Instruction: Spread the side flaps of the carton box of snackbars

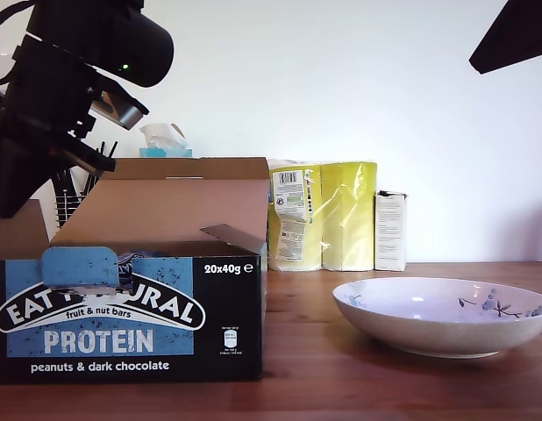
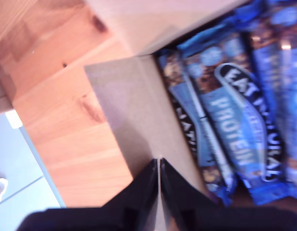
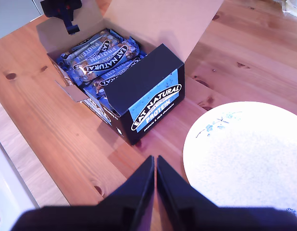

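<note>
Carton box (image 1: 131, 307) standing on the wooden table (image 1: 341, 368) at the exterior view's left, lid up, snack bars (image 3: 98, 55) exposed. My first gripper (image 2: 159, 161), jaws pressed together and empty, poised over 1 brown side flap (image 2: 134, 115) lying outward beside the bars. My second gripper (image 3: 154, 159), also pressed together, hanging high above the table between box and bowl (image 3: 249, 159). Opposite side flap (image 1: 236, 235) only half raised. Recommended: press the near flap flat outward without dragging the box, then address the other.
</note>
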